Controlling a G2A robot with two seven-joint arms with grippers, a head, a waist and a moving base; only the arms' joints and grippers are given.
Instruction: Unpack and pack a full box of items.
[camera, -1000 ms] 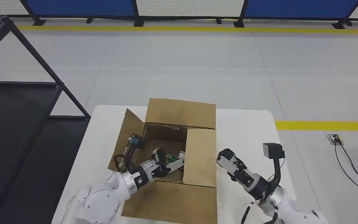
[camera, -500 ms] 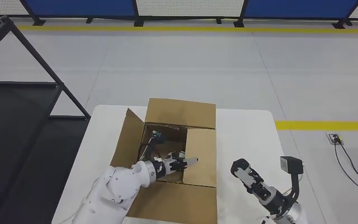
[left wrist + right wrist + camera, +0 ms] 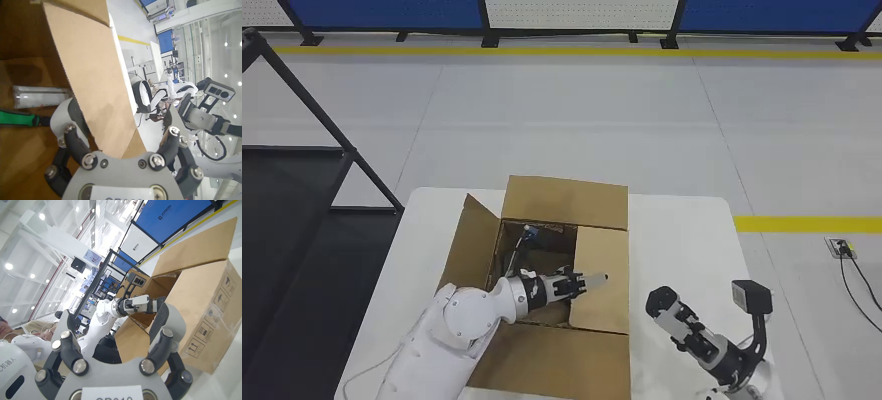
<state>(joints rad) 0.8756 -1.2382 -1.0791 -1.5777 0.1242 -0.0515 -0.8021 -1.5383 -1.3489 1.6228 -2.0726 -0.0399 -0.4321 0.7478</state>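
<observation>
An open cardboard box (image 3: 567, 203) stands on the white table (image 3: 682, 240). My left gripper (image 3: 584, 282) is open at the box's right flap (image 3: 602, 300). In the left wrist view that flap (image 3: 94, 75) passes between the left gripper's (image 3: 120, 109) jaws, one finger inside the box and one outside. A clear tube (image 3: 37, 99) and a green-handled item (image 3: 17, 117) lie on the box floor. My right gripper (image 3: 662, 300) hangs open and empty over the table right of the box. The right wrist view has the right gripper (image 3: 117, 317) facing the box's side (image 3: 198, 306).
The left flap (image 3: 467, 245), back flap and near flap (image 3: 552, 360) are folded outward. Bare table (image 3: 692, 250) lies right of the box. A black metal rack (image 3: 302, 170) stands to the left of the table.
My left gripper has moved right from the box's middle to the right flap. The right arm has drawn back toward the table's near edge, then edged slightly left.
</observation>
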